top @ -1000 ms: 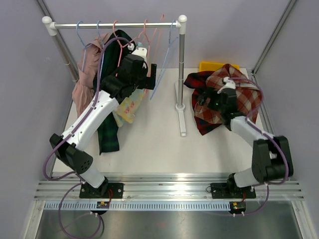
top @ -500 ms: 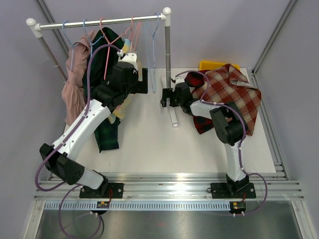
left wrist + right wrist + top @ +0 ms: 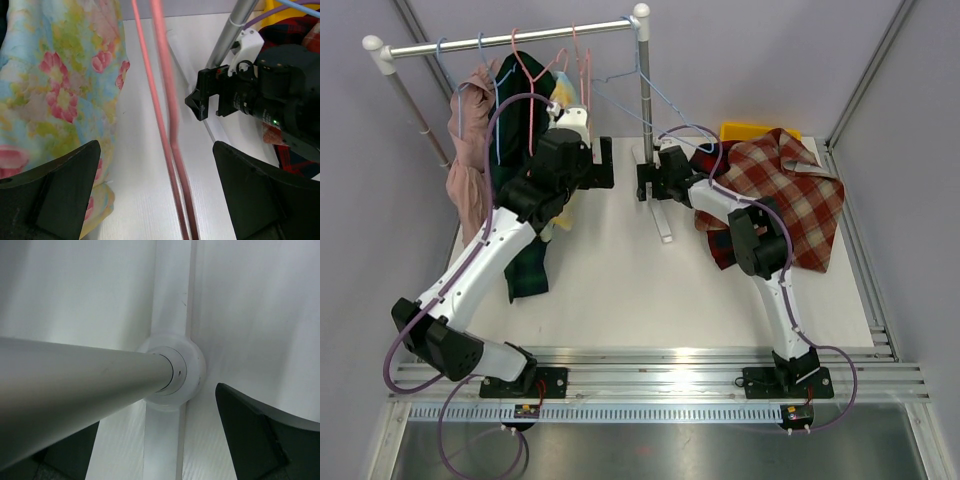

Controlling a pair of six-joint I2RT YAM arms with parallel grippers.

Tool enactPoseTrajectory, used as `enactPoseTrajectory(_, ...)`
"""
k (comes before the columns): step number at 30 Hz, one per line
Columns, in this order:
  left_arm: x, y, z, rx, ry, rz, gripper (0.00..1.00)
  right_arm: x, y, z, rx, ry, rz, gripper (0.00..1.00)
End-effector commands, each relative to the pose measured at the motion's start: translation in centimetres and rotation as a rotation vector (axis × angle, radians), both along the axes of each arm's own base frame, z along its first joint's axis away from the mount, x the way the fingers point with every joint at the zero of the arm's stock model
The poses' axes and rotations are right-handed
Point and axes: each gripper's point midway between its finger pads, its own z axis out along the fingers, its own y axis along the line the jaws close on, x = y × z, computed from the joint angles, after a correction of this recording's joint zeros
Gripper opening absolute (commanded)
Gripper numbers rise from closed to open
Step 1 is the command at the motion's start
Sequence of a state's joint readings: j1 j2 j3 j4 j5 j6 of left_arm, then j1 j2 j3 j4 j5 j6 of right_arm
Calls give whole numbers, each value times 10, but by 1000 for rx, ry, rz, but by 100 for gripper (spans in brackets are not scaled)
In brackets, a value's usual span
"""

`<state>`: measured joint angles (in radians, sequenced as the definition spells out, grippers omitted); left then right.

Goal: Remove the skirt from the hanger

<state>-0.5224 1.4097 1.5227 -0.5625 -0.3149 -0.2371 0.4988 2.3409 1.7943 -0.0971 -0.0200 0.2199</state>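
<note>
1. Floral skirt [image 3: 55,85]: light blue and yellow with pink flowers. It hangs off the rail [image 3: 510,38] nearer the middle, right of the pink and dark green garments, just beside the left gripper [image 3: 156,152]. I take it as the target because it is nearest that claw. A dark green plaid garment [image 3: 525,270] hangs next to it and can't be ruled out.
2. Left gripper: fingers spread wide, holding nothing. The pink hanger [image 3: 167,100] wires run through the gap. No contact is visible.
3. Right gripper [image 3: 155,445]: fingers apart on either side of the rack post [image 3: 75,375], low at its foot and not clamped. Can't tell whether they touch.
4. A red plaid garment [image 3: 785,190] lies spread on the table [image 3: 620,290] at the right, off the rack.
5. Handling, judged: the cloth is thin, light and limp, so it will drape and bunch. It is not fragile and not very slippery. The wire hanger is springy and swings freely, and the rack could shift if tugged.
6. Where to hold, judged: pinch the waistband at the top, close to the hanger, and work it off there. Grabbing the hem would only stretch the cloth and drag the hanger. The waistband and which hanger carries the skirt are hidden in these views.
</note>
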Motion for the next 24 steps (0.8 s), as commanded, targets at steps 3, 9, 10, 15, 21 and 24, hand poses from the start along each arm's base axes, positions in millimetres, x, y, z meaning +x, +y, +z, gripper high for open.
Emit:
enactPoseTrajectory(3,0,-1,12,-52,-62,-7,99,3,7,-2,-1,7,58,99)
enactPoseTrajectory(9,4,1,4,-29,-44,-2,99,6,-6,48,43,-141,61,99)
enactPoseTrajectory(10,4,1,2,-28,-43,-1,99,5,-11,54,47,-160,48,100)
enactPoseTrajectory(15,9,-6,-1,-46,-28,-12,99,-20,-43,101,43,-237,-14,99)
enactPoseTrajectory(21,0,-17,25,-98,-39,-56,99,-67,-99,174,20,-338,-178,99)
enactPoseTrajectory(24,-19,-22,53,-80,-76,-75,99,-105,-127,200,11,-344,-228,99)
